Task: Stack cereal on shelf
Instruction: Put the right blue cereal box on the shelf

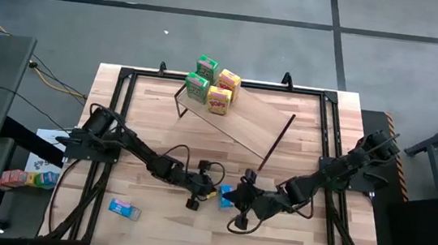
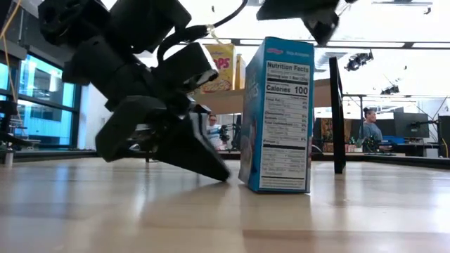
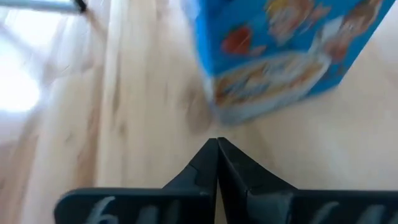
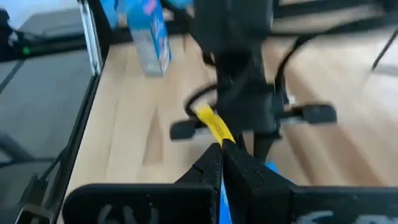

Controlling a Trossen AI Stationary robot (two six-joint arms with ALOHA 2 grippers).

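Upright blue box (image 2: pixel 275 114) near front edge, unheld | left gripper (image 3: pixel 217 149) fingers pressed together, empty, just beside it, likely nudging | right gripper (image 4: pixel 222 154) closed, empty, opposite | four boxes (image 1: pixel 212 83) already on shelf (image 1: pixel 244 117) | another blue box (image 1: pixel 123 209) upright near front-left corner, awaiting pickup

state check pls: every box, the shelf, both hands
Upright blue cereal box: standing on the table between the hands, free.
Second blue cereal box: standing upright near the front left.
Green boxes: on the shelf.
Yellow boxes: on the shelf beside the green ones.
Shelf: standing, four boxes at one end.
Left hand: shut, empty.
Right hand: shut, empty.
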